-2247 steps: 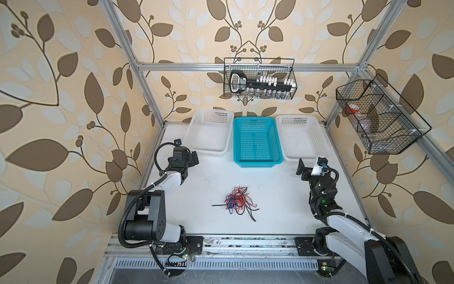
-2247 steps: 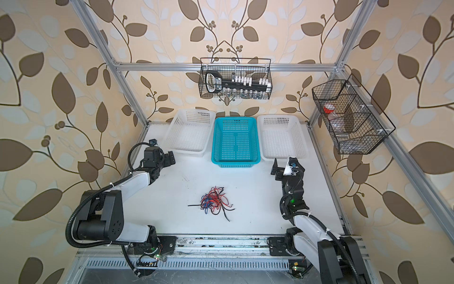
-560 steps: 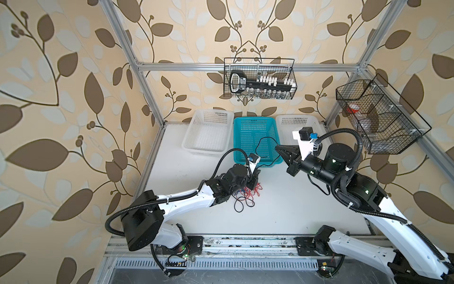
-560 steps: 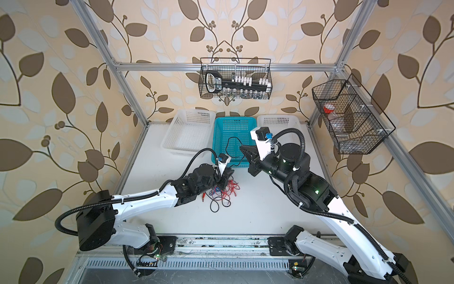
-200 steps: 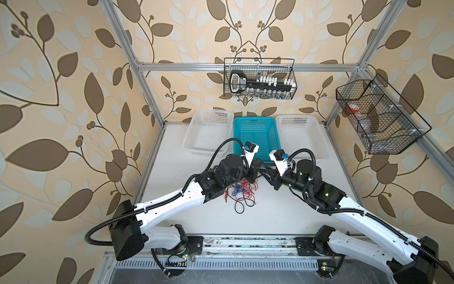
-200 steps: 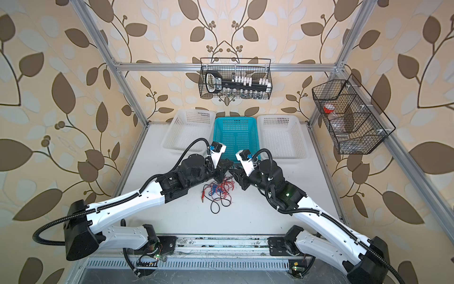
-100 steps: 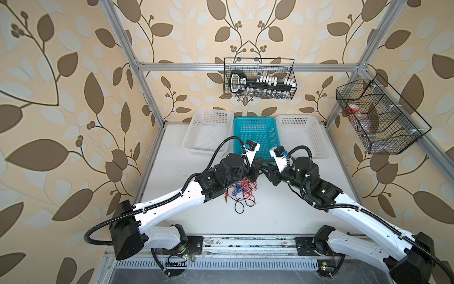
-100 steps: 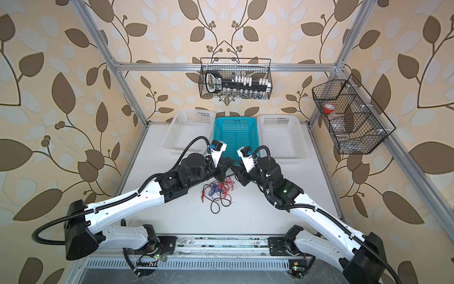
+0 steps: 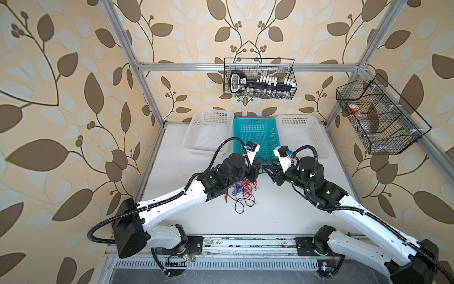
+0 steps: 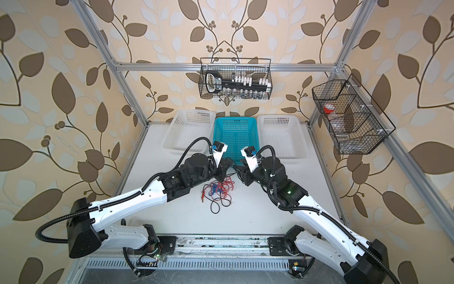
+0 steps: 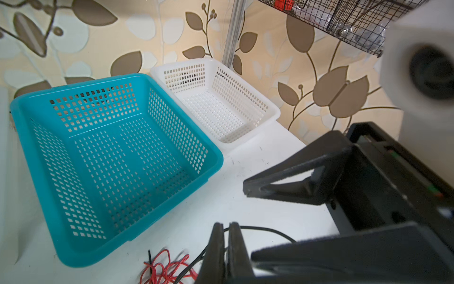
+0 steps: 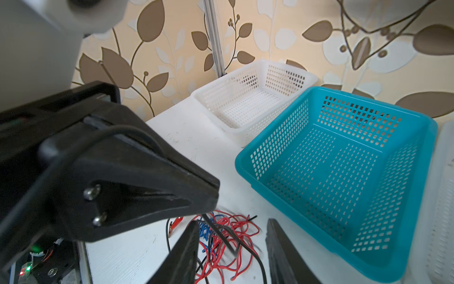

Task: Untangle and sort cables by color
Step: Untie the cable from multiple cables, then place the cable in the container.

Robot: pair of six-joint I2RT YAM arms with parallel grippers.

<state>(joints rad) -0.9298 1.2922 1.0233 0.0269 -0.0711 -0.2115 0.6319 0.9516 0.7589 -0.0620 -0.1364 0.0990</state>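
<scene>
Top views, both: white tabletop (image 9: 186,221) inside an aluminium frame with leaf-patterned walls.

1. Cables (image 9: 243,194): one tangle of red, blue and black wire at the tabletop's middle, near the teal basket but apart from it. A black loop lies on its near side. Its far-left part is hidden under the left arm's wrist.
2. Left pincer (image 11: 226,230): fingers pressed together on a black cable (image 11: 258,228), which trails from the tips into the tangle. Its body fills much of the right wrist view.
3. Right pincer (image 12: 232,221): fingers partway apart, gripping nothing. The black cable hangs through the gap. It faces the left pincer, tips near each other, above the tangle.
4. Teal basket (image 9: 254,119): at the middle of the far edge; only its perforated floor shows.
5. Left white basket (image 9: 213,112) and right white basket (image 9: 298,116): just beside the teal one, one on each side; only their mesh floors show.
6. Back wire basket (image 9: 292,73): hung on the rear rail, holding a black-handled piece, white blocks and small jars.
7. Side wire basket (image 9: 398,137): hung on the right rail, compartmented, with a red-topped item in the far compartment. The rest is too small to tell.
</scene>
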